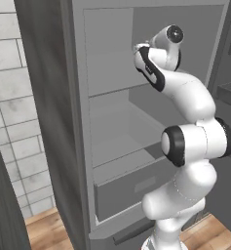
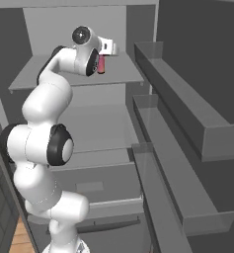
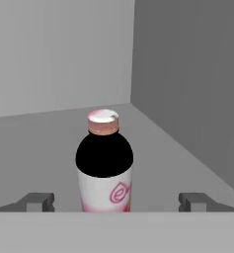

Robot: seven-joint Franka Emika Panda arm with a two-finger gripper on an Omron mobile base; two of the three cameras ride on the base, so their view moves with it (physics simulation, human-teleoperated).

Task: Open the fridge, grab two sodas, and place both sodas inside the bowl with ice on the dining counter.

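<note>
Soda bottle (image 3: 104, 168) seen upright on fridge (image 1: 58, 122) shelf, dark shoulders, pink cap, white label, pincer (image 3: 116, 201) held open around it, arm reached inside.

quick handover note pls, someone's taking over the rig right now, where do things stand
Gripper: jaws wide open, holding nothing, reaching into the fridge at the upper shelf.
Fridge: door open, inner shelves and door bins in view.
Soda bottle: upright on the upper shelf right of the middle, nearer the front edge, sitting between the open fingertips, not gripped.
Done: fridge opened, hand lined up on the first soda.
Left: close on the bottle, carry it to the bowl with ice on the dining counter, then fetch and place the second soda.
</note>
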